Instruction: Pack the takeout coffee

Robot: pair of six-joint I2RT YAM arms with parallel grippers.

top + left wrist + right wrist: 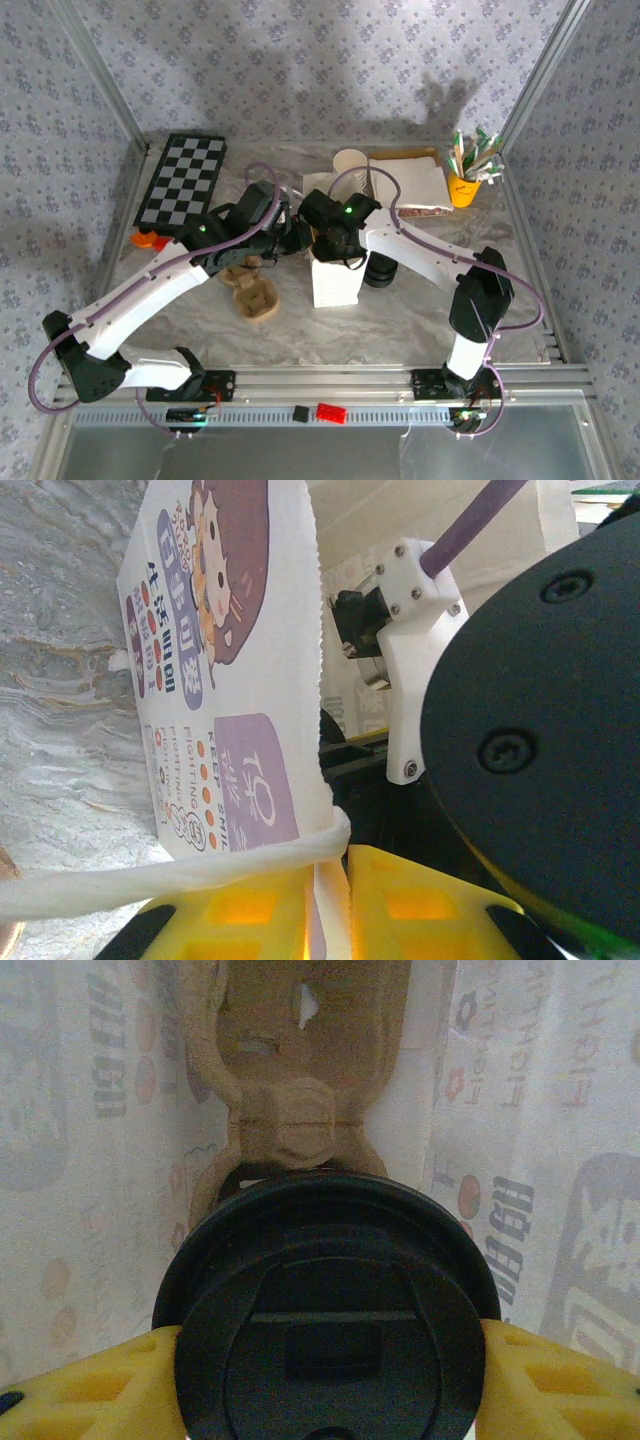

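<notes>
The takeout coffee (330,1330), a cup under a round black lid, sits between the yellow fingers (100,1385) of my right gripper (330,1380), which is shut on it. It hangs inside the white paper bag (90,1160), above a brown pulp cup carrier (300,1080) at the bag's bottom. From above, the bag (335,282) stands upright mid-table with my right gripper (337,243) at its mouth. My left gripper (328,910) is shut on the top edge of the printed bag (225,680), beside its twisted paper handle (150,875).
Another pulp carrier (255,297) lies left of the bag, and a stack of black lids (380,270) stands to its right. White cups (350,160), folded bags (410,185) and a yellow cup of sachets (465,185) line the back. A checkerboard (183,180) lies back left.
</notes>
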